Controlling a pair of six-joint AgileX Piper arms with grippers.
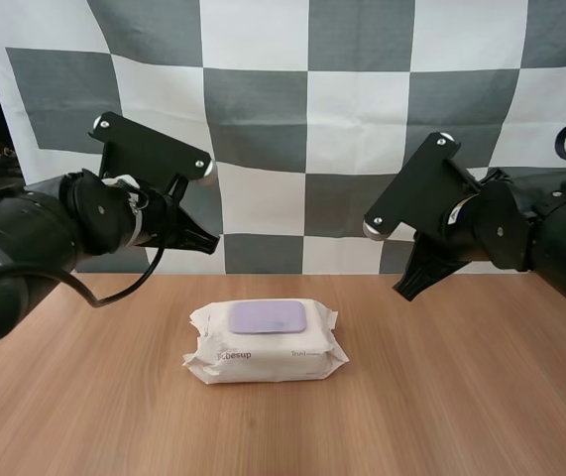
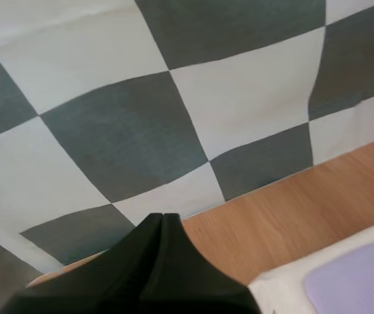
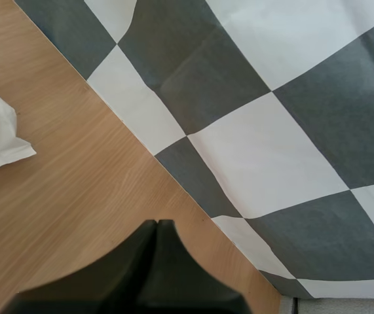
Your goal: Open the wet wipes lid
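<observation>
Wood table (image 1: 461,397), light brown, with a white pack (image 1: 265,342) of wipes lying flat near the middle, a bit toward 6 o'clock. On top of the pack, a purple lid (image 1: 268,317), down flat and closed, nearer the 12 o'clock side of the pack. Small printed words along the 6 o'clock side, too small to read in full.

Up at 10 o'clock from the pack, the left gripper (image 1: 203,241), in the air above the table and well apart from the pack, pointing toward 3 o'clock. Fingers squeezed together into one dark wedge, nothing between them. From the left wrist, a corner of the pack and an edge of the lid near the wedge, not touching it.

Up at 2 o'clock from the pack, the right gripper (image 1: 406,288), also in the air, pointing down toward 7 o'clock. Fingers pressed tight together too, holding nothing. From the right wrist, one end of the pack on the bare wood, well apart from the tips.
</observation>
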